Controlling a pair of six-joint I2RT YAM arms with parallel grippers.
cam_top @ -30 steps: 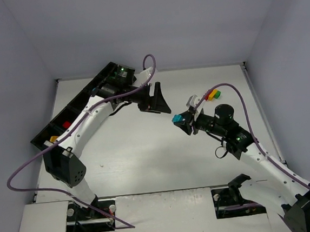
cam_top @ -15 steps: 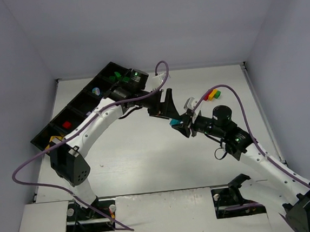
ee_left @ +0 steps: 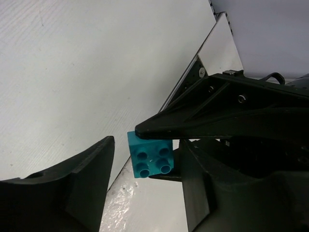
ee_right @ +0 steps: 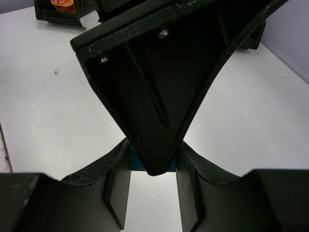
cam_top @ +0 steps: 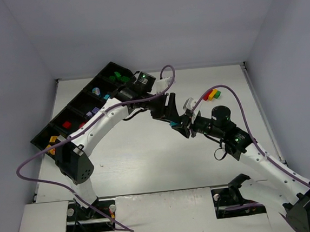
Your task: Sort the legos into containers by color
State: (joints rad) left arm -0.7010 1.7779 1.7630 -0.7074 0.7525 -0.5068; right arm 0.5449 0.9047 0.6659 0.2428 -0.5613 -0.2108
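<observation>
A teal lego (ee_left: 149, 154) hangs above the table, with my right gripper (cam_top: 184, 125) shut on it. My left gripper (ee_left: 147, 145) straddles the same brick. Its jaws are still open, and a gap shows on the brick's left side. In the right wrist view, a left finger (ee_right: 159, 96) covers most of the brick, so only a teal sliver (ee_right: 132, 160) shows between my right gripper's (ee_right: 153, 145) jaws. The long black tray of containers (cam_top: 38, 141) lies along the left wall. It holds green (cam_top: 120, 75), teal (cam_top: 106, 97), lilac (cam_top: 92, 113), red (cam_top: 66, 124) and orange (cam_top: 52, 139) legos.
A red, yellow and green stack of bricks (cam_top: 212, 94) lies on the table at the back right. Grey walls close in the table on three sides. Purple cables loop over both arms.
My left arm has swung from the tray rightward to the right gripper, and its jaws have narrowed around the teal brick. The right gripper has barely moved and keeps its grip.
</observation>
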